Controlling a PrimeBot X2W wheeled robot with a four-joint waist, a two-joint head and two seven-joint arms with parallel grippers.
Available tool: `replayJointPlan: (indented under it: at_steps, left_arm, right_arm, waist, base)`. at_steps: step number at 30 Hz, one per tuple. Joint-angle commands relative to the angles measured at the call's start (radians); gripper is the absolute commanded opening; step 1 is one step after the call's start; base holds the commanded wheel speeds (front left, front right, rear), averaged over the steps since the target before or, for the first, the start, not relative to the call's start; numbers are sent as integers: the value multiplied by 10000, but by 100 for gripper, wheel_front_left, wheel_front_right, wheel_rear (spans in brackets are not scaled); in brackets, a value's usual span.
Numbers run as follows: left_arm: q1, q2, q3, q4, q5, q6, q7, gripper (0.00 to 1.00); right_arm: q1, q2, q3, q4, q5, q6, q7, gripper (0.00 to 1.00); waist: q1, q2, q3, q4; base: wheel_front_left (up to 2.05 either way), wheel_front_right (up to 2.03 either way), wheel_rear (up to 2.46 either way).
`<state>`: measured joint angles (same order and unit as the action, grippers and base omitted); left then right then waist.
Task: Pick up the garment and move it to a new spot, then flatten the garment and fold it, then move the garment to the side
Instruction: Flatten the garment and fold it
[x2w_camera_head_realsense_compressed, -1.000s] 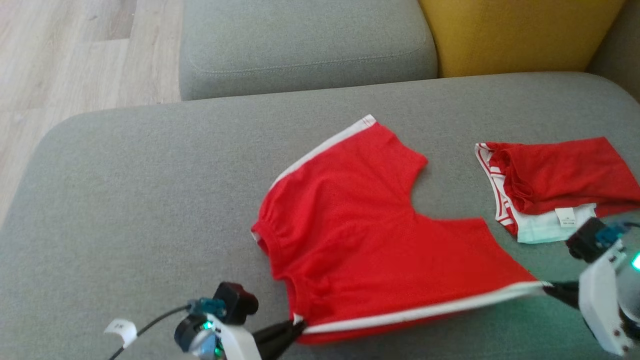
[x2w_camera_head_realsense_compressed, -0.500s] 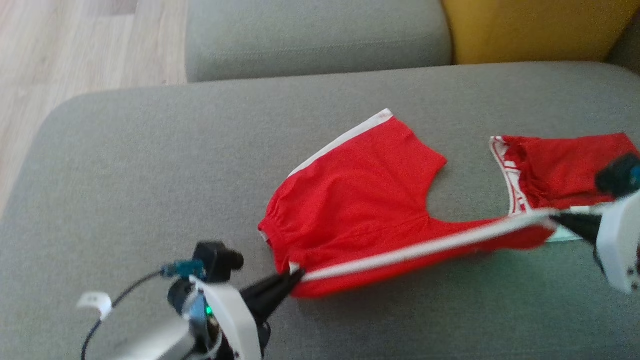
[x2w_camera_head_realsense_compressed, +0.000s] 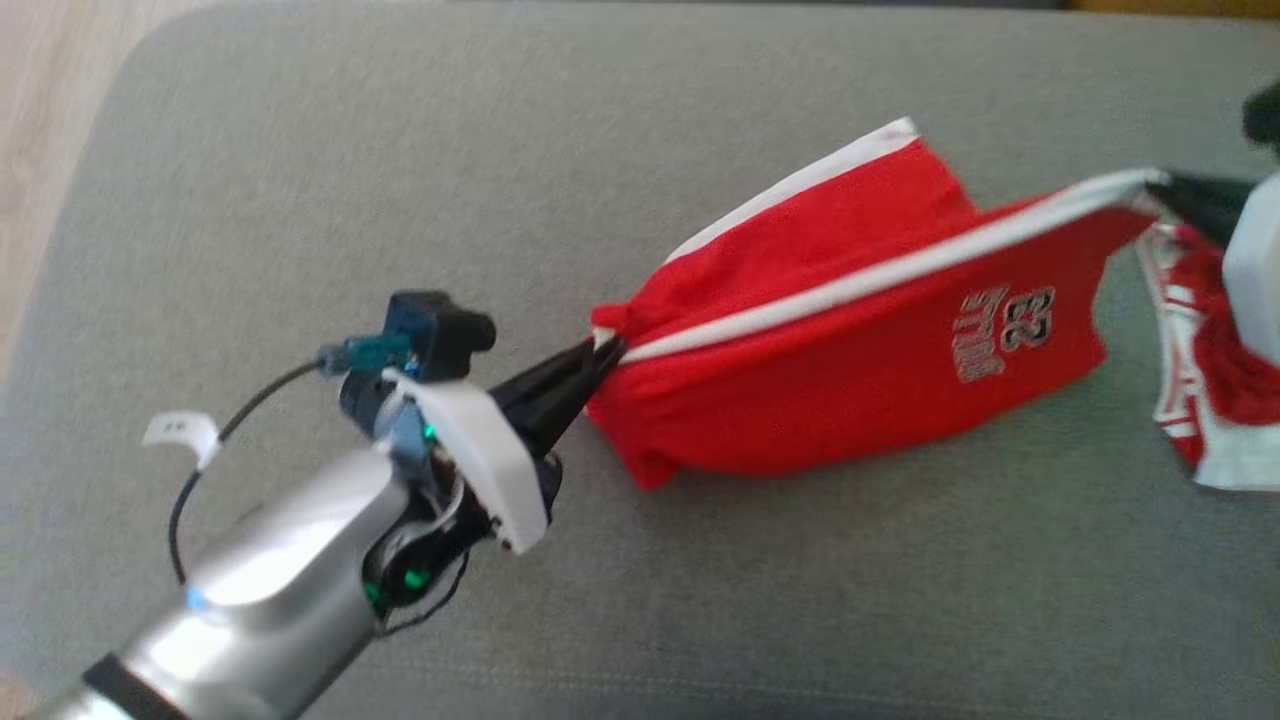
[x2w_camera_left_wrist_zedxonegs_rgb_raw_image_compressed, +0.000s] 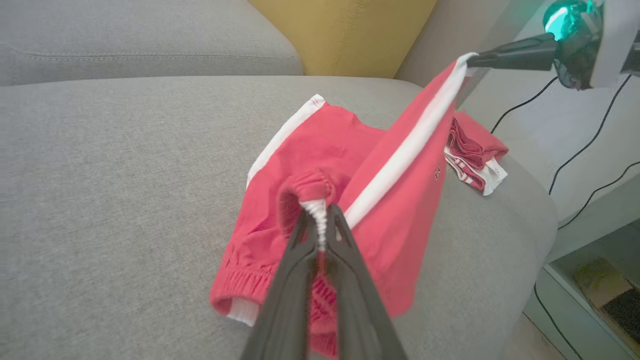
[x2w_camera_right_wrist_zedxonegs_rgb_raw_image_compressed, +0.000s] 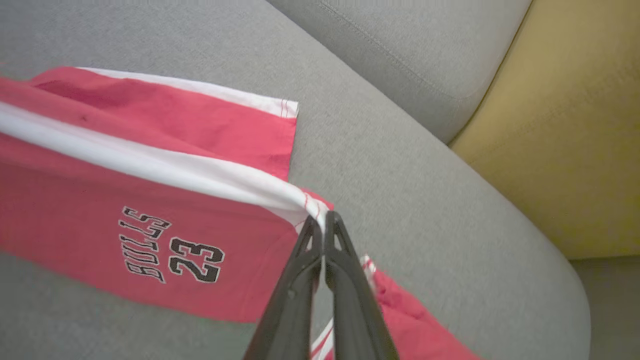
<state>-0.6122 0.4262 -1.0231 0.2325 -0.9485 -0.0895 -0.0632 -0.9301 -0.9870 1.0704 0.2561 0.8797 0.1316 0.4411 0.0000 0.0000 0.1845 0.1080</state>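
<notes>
Versus earlier frame: lifted white-striped near edge of red shorts (x2w_camera_head_realsense_compressed: 850, 350) off grey sofa seat (x2w_camera_head_realsense_compressed: 300, 200), carried toward upper right over far leg; exposed "BULLS 23" print. Tilted camera down too. Pinching waistband corner with left tool (x2w_camera_head_realsense_compressed: 603, 350), mid-frame; pinching hem corner with right tool (x2w_camera_head_realsense_compressed: 1158, 183), upper right, cut off at frame edge. Partly hidden behind right arm (x2w_camera_head_realsense_compressed: 1255, 270), blurred: second red garment (x2w_camera_head_realsense_compressed: 1200, 400).

Grey sofa (x2w_camera_head_realsense_compressed: 300, 150) with yellow cushion (x2w_camera_left_wrist_zedxonegs_rgb_raw_image_compressed: 350, 35)

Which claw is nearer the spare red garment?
Right. The right claw hovers over the spare garment, pinching one end of the shorts; the left claw grips their other end, far off.
</notes>
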Motion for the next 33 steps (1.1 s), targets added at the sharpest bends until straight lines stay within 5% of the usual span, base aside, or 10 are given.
replayJointPlan:
  at_steps: [1,20,21,22,23,33]
  left_arm:
    - [-729,121,452,-45,94,-85,-72,0]
    - [-2938,-1404,-201,2428,-153,-406,-325,5]
    - [-2992,-1427,-296,2487,-220,-407,-298,32]
    - [-3052,-1432,-392,2548,-253,-408,-295,83]
    - [-3156,-1429,-544,2668,-293,-409,-394,100]
    - [-3151,-1314,-390,3517,-688,-411,-1425,100]
  right_arm:
    - [-343,-192,-92,85,-161,-9,48,0]
    - [-3628,489,1949,1916,-1141,-9,401,0]
    - [-3660,539,1980,2018,-1141,-9,383,25]
    - [-3663,590,2002,2141,-1087,-9,382,100]
    - [-3622,677,2040,2364,-1081,-9,466,100]
    - [-3049,1458,2047,3528,-1002,-9,-1023,100]
  waist:
    - [0,0,593,513]
    - [0,0,2445,1684]
    - [0,0,2488,1705]
    - [0,0,2525,1720]
    - [0,0,2564,1728]
    - [0,0,1939,1182]
  base:
    - [0,0,0]
    - [0,0,0]
    - [0,0,0]
    - [0,0,0]
    - [0,0,0]
    - [0,0,0]
